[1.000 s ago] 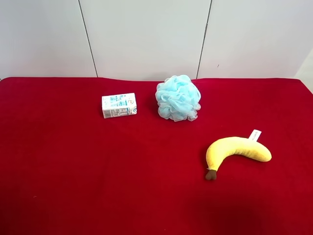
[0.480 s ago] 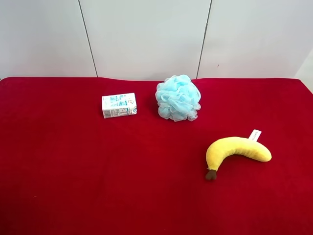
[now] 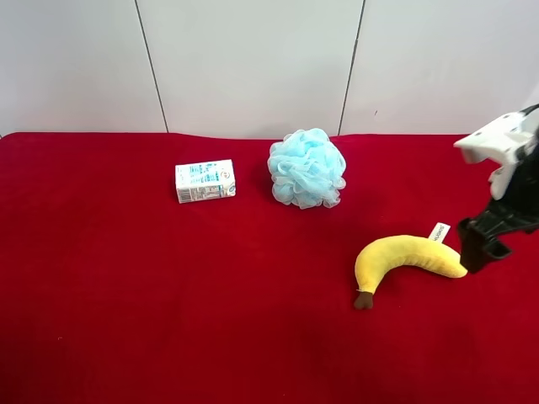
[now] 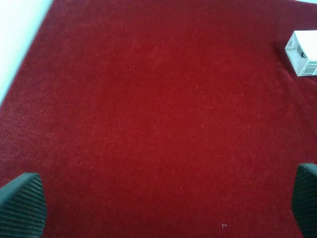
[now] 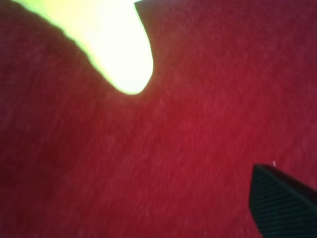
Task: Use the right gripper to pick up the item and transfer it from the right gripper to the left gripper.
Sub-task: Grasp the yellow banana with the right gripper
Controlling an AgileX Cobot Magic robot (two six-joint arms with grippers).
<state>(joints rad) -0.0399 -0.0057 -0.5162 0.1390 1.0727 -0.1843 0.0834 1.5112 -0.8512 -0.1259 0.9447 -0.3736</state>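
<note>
The right gripper [image 3: 474, 257] has just arrived beside the banana [image 3: 404, 254]; its jaws are spread wide open; grasping comes next.

Soft, even light renders the high view sharp, with only a faint shadow hugging the banana [image 3: 404, 254], whose tip glares washed-out and blurred in the close right wrist view.

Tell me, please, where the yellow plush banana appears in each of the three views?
Exterior high: the banana lies at lower right, its rounded end near the right hand.
Right wrist: only its blurred rounded end shows, in a corner of the picture.
Left wrist: not in it.
Shared landmark: the red cloth under everything.
</note>
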